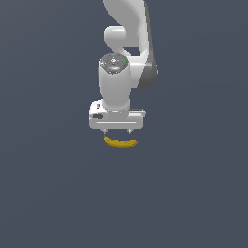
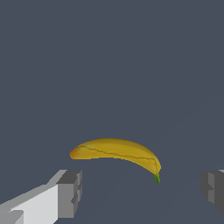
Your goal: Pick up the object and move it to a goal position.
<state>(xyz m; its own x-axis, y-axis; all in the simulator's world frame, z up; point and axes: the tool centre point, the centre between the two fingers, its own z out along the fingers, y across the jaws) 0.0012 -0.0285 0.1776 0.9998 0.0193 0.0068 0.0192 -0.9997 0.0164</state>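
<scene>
The object is a small curved yellow banana lying on the flat dark grey floor, just below my white hand in the exterior view. The wrist view shows the banana with a brownish tip at one end and a tiny green stem at the other. My gripper hangs right above it, fingers pointing down. Its two grey fingertips stand wide apart in the wrist view, open, with nothing between them. The banana lies a little beyond the line joining the tips, untouched.
The plain dark grey floor spreads in all directions with no other object or edge in view. My white arm rises behind the hand in the exterior view.
</scene>
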